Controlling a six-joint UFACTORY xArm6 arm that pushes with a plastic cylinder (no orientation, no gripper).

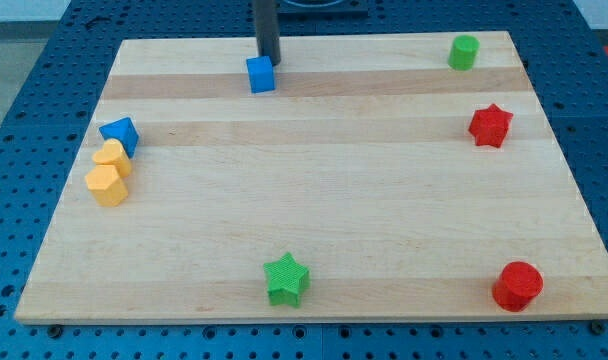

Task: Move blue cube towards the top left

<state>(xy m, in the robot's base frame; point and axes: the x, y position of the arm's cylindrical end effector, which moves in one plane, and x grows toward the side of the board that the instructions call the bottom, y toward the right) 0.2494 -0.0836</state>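
Observation:
The blue cube [261, 74] sits near the top edge of the wooden board [314, 240], left of centre. My tip [272, 62] is the lower end of a dark rod coming down from the view's top. It stands just to the upper right of the blue cube, touching or nearly touching its top right corner.
A blue wedge-like block [120, 133] and two yellow blocks [112, 157] [106, 186] cluster at the left edge. A green cylinder [464, 51] is at top right, a red star [490, 125] below it, a red cylinder [517, 286] at bottom right, a green star [286, 279] at bottom centre.

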